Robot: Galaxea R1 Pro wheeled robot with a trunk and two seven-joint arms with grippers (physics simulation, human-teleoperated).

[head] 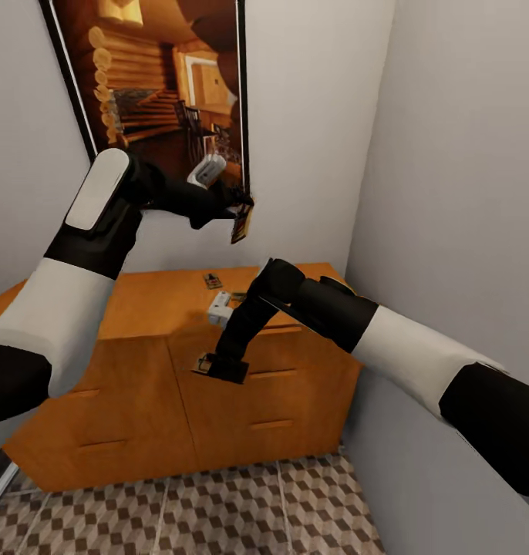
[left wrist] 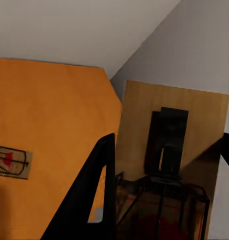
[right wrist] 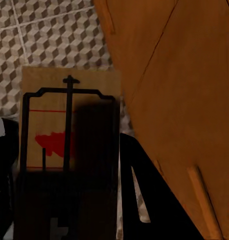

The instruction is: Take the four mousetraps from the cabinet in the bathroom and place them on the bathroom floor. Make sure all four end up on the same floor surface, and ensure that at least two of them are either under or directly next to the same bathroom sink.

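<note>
Step in hand, as judged: carrying mousetraps off the cabinet toward the bathroom floor point(head: 218, 509), whose cube-patterned tiles lie nearest, in front of the cabinet base. The right gripper point(head: 218, 367) hangs in front of the cabinet's drawer fronts, clenched on a mousetrap point(right wrist: 69, 145) that the right wrist view shows flat between the fingers, above the tiles. The next move calls for lowering this arm straight down and releasing the trap on the tiles; the drawer fronts stand close beside the gripper, so clearance is tight. Farther back, the orange cabinet point(head: 149, 301) carries two more mousetraps point(head: 212, 280) on its top. The left gripper point(head: 237, 206) is raised above the cabinet top, before the framed picture point(head: 164, 85) on the far wall, grasping another mousetrap point(head: 241, 223) that hangs nearly upright. No sink is visible.
</note>
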